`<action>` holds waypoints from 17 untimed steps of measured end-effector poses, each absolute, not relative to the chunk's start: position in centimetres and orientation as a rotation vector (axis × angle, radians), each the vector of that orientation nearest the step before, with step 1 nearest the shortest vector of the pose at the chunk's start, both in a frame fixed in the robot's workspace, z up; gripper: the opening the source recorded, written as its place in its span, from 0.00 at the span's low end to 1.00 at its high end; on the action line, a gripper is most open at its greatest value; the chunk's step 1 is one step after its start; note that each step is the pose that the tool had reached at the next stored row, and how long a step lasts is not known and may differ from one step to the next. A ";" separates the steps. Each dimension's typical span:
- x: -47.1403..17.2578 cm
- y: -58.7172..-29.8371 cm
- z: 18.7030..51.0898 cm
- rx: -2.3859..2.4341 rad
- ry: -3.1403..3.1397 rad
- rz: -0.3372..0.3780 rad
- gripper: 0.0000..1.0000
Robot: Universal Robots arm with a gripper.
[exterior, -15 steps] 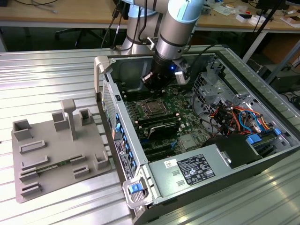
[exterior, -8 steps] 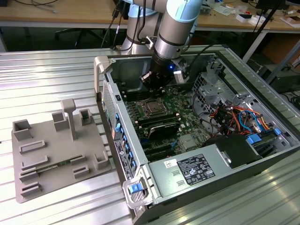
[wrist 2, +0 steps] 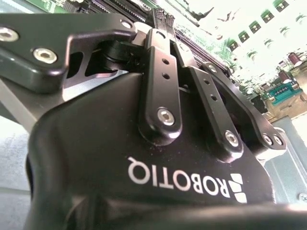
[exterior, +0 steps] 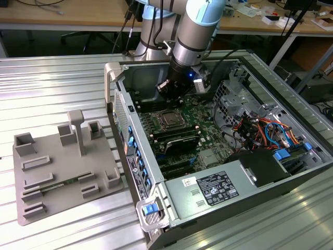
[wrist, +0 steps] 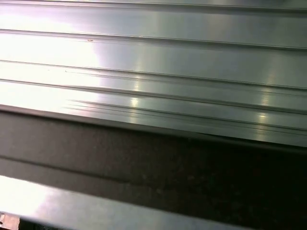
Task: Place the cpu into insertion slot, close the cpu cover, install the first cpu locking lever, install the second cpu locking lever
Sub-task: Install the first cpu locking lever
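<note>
In the exterior view my gripper hangs inside the open computer case, just above and behind the insertion slot. The slot is a small square socket with a silvery rim and a dark middle on the green motherboard. A silvery frame, the cpu cover, lies flat around that dark middle. The cpu is hidden; I cannot tell whether it lies in the slot. The locking levers are too small to make out. In the second wrist view the black gripper points at the motherboard, and its tips show, closed together, at the top middle.
Long black memory slots lie just in front of the socket. A power supply box and coloured cables fill the case's near and right side. A grey fixture plate lies on the ribbed metal table at the exterior view's left.
</note>
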State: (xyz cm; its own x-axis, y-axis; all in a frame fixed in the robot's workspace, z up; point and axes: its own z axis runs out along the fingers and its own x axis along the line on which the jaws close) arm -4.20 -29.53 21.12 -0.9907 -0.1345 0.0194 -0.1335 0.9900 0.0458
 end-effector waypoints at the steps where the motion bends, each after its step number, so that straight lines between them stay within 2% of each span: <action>1: -4.1 -29.5 21.1 0.209 -3.111 -0.069 0.11; 17: -3.7 -30.5 20.4 0.209 -3.106 -0.071 0.11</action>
